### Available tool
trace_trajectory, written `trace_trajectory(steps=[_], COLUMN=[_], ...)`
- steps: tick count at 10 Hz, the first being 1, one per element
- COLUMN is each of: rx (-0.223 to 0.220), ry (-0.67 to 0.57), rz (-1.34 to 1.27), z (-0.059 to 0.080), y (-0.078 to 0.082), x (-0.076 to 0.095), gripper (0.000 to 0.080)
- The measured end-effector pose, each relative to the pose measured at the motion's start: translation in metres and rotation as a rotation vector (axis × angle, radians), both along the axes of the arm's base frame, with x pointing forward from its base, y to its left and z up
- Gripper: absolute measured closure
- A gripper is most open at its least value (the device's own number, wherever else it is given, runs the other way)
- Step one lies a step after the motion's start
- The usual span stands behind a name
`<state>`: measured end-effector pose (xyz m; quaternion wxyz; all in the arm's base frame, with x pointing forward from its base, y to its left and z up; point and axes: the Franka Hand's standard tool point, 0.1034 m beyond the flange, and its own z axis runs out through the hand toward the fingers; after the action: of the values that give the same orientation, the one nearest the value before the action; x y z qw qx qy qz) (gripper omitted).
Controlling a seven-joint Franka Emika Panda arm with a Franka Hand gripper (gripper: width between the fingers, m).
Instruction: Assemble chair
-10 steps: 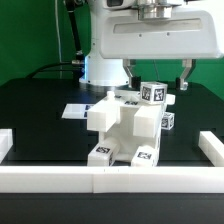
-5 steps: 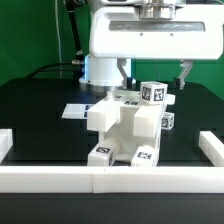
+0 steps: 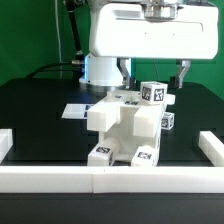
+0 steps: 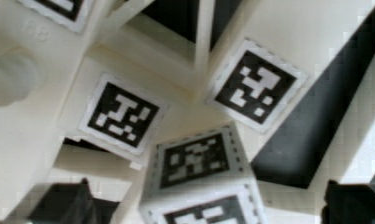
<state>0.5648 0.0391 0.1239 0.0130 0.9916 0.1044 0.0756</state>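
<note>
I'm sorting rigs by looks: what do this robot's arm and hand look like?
The arm is glossy white with rounded segments. The hand has a wide, boxy white body with rounded corners and two slim silver-grey fingers under it. A grey metal fitting sits on top. A dark cable runs beside the arm. No markings are legible.

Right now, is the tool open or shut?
Open. In the exterior view the tool hangs above the chair with its two fingers spread wide apart, and no piece visibly gripped between them.
</note>
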Motion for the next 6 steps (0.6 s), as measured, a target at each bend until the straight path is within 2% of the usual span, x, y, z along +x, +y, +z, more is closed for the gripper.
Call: trace_trajectory(steps=[1, 3, 5, 6], rx=[0.000, 0.007, 0.016, 0.036], ry=[0.000, 0.000, -0.001, -0.002], rz=[-0.001, -0.043, -0.094, -0.219], z=[-0.0001, -0.0001, -0.0002, -0.0004], y=[-0.0005, -0.0006, -0.0007, -0.0008], x=[0.0000, 0.0001, 0.0000, 0.0000], gripper=[0.0161, 0.0513, 0.0514, 0.0514])
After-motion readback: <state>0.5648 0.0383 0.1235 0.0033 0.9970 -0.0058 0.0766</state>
